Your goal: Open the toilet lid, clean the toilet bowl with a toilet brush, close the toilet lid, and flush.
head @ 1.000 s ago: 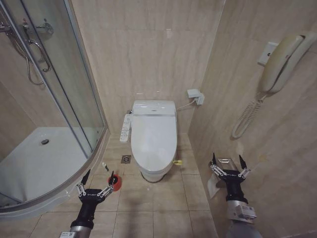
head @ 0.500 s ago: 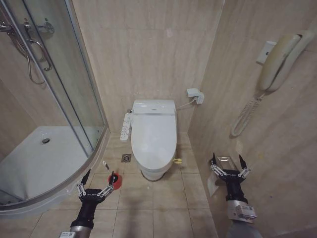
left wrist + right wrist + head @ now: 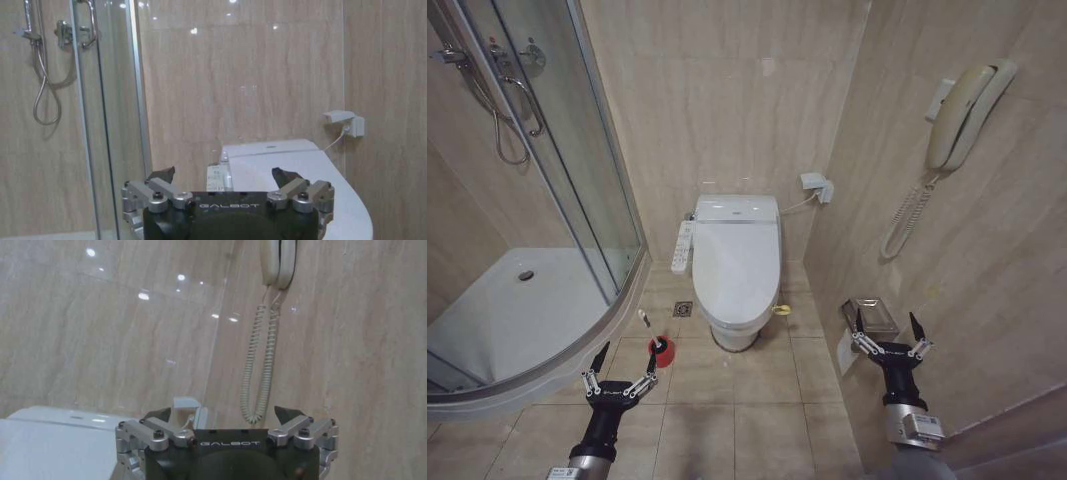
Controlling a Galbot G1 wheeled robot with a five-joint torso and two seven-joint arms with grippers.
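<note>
I am looking at a tiled bathroom: a toilet (image 3: 735, 275), a glass shower enclosure (image 3: 547, 190), and a wall phone (image 3: 962, 115).

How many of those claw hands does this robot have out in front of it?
2. The left gripper is held open and level, higher than the toilet lid. The right gripper is held open beside the right wall, by the paper holder.
</note>
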